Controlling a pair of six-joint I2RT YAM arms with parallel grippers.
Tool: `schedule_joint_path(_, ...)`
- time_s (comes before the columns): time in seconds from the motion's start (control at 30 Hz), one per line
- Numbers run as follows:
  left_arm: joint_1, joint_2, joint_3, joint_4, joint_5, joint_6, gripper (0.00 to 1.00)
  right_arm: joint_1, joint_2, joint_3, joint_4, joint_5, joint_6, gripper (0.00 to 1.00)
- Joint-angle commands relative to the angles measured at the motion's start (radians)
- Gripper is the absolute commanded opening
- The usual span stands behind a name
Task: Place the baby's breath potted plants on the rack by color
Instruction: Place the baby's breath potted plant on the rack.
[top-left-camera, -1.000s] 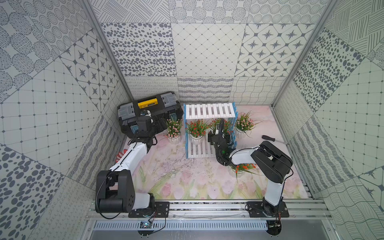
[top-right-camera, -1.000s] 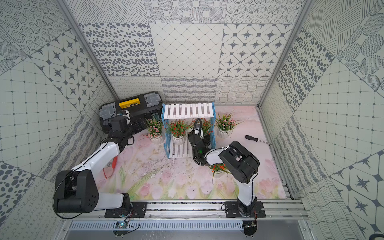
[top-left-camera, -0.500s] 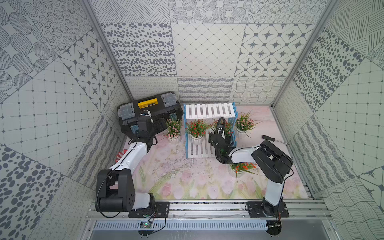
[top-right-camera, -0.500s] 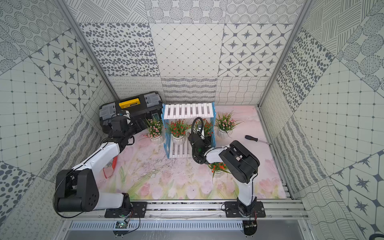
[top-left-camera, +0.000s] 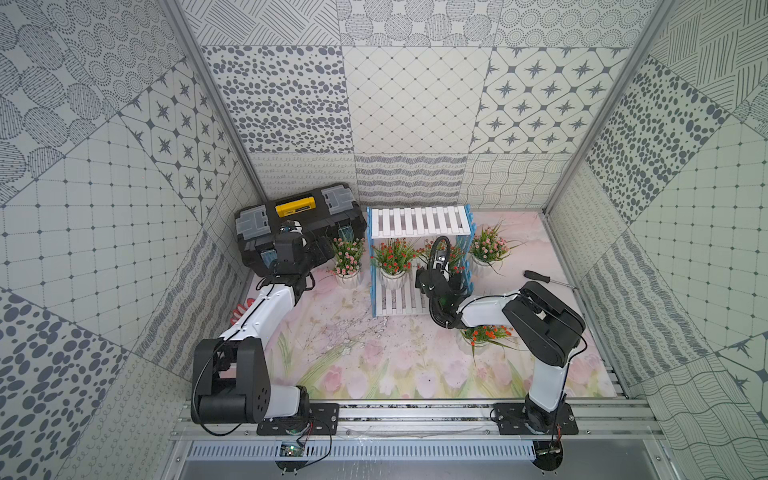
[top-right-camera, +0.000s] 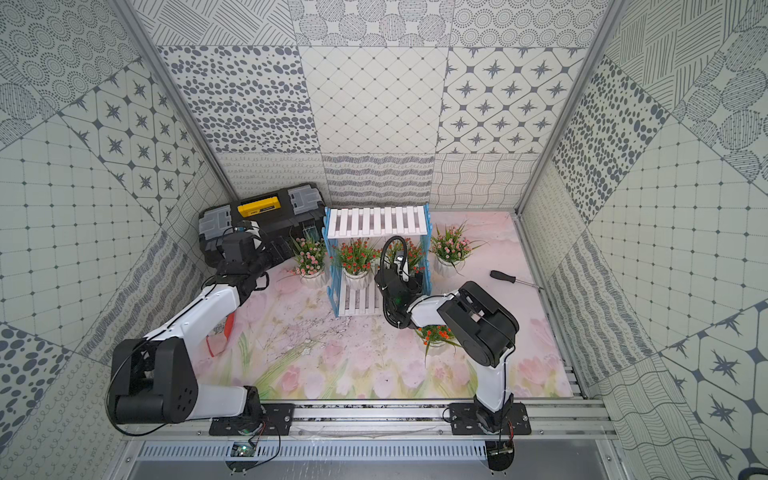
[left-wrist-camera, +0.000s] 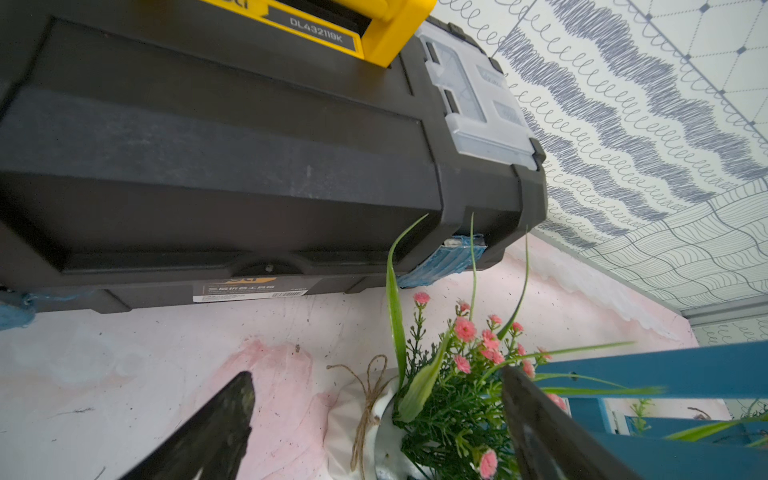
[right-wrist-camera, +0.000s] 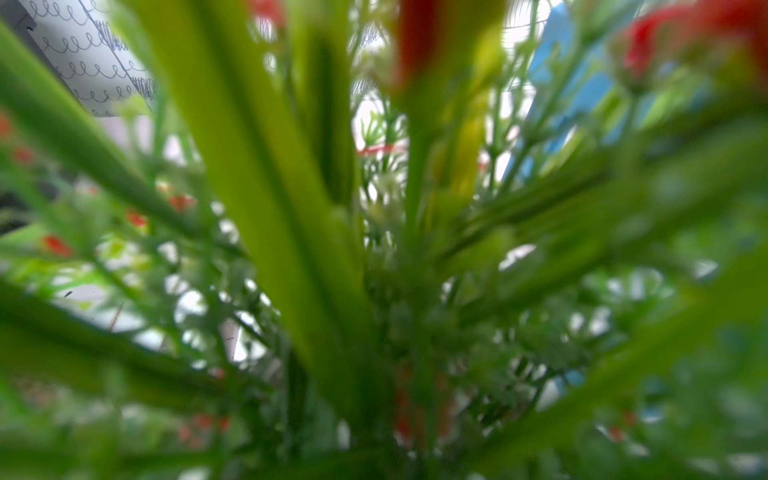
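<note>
— Baby's breath potted plants (top-left-camera: 392, 259): where do the five stand?

— Two orange-red ones sit side by side on the lower tier of the rack (top-left-camera: 419, 220). The third orange-red plant (top-left-camera: 484, 333) is on the counter (top-left-camera: 353, 357), half under the right arm (top-left-camera: 486, 309). One pink plant (top-left-camera: 347, 259) stands on the counter between the toolbox (top-left-camera: 295, 224) and the rack's blue side. The other pink plant (top-left-camera: 490, 248) stands just beyond the opposite side.

— Why that split?

— My reading is one colour per tier. The upper tier is bare, so I'd expect the pinks to go there.

— And the arms?

— The left fingers (left-wrist-camera: 216, 424) are spread wide and empty. The twine-tied pot by the toolbox shows between them, so they look lined up to take it low, under the foliage. The right fingers are buried in the leaves of the right-hand plant on the rack. Whether they grip its pot, I cannot tell.

— Which way do the plants point?

— Four stand upright, long axis vertical, blossoms up, grass blades fanning outward. The one under the arm is too hidden to judge.
</note>
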Motion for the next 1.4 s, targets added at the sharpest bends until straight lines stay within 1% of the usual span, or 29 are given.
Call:
schedule_joint_path(0.0, 0.002, 0.0, -0.01, 0.048, 0.021, -0.008, 0.93, 0.012, -0.03, -0.005, -0.003, 0.017, 0.018, 0.98)
schedule_joint_path(0.33, 0.001, -0.011, -0.015, 0.048, 0.025, -0.013, 0.93, 0.052, -0.049, -0.041, 0.005, 0.041, 0.012, 0.98)
schedule_joint_path(0.77, 0.0, -0.03, -0.021, 0.035, 0.018, -0.015, 0.93, 0.096, -0.12, -0.102, 0.006, 0.048, -0.004, 0.98)
schedule_joint_path(1.17, -0.001, -0.039, -0.017, 0.006, 0.002, -0.014, 0.93, 0.186, -0.199, -0.153, -0.073, 0.057, 0.024, 0.98)
schedule_joint_path(1.37, -0.003, -0.041, -0.013, -0.009, -0.005, -0.013, 0.93, 0.247, -0.249, -0.179, -0.101, 0.053, 0.025, 0.98)
